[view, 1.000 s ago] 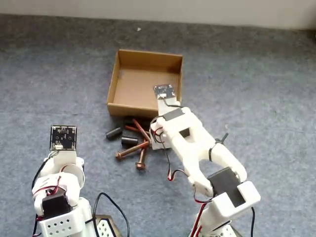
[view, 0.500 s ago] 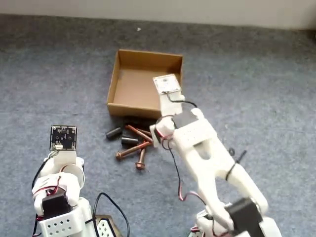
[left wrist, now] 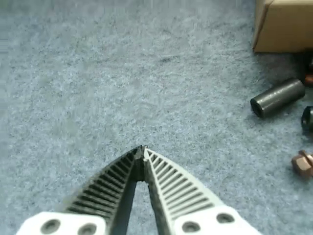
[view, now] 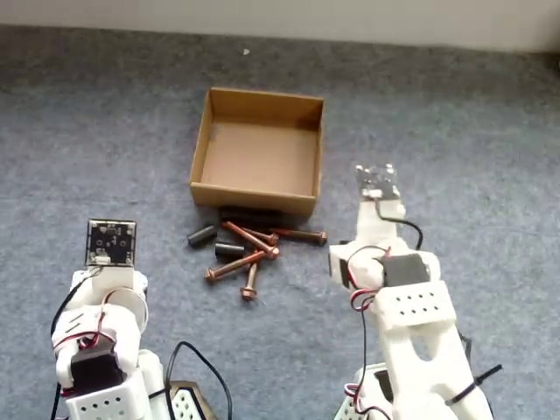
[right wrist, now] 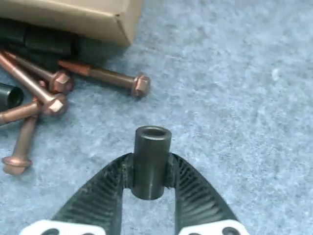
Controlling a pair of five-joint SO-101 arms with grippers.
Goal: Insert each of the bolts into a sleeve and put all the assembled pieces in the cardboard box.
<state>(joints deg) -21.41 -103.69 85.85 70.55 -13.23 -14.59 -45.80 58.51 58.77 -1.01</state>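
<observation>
My right gripper [right wrist: 150,160] is shut on a short black sleeve [right wrist: 152,146], held upright just above the grey carpet to the right of the bolt pile. Several copper bolts [view: 249,252] lie crossed in front of the cardboard box [view: 256,157]; the nearest bolt [right wrist: 105,77] lies close to the held sleeve. Loose black sleeves [view: 201,234] rest by the pile, and more sit against the box's front wall [right wrist: 44,41]. My left gripper [left wrist: 143,152] is shut on nothing, low over bare carpet left of one sleeve [left wrist: 277,97].
The box has nothing in it. The right arm [view: 389,271] stands to the right of the pile, the left arm [view: 101,297] at the near left. Open carpet lies to the right of the box and beyond it.
The right arm has swung from over the pile by the box's front wall to the right with the sleeve, uncovering a bolt there. The left arm has just begun to rise.
</observation>
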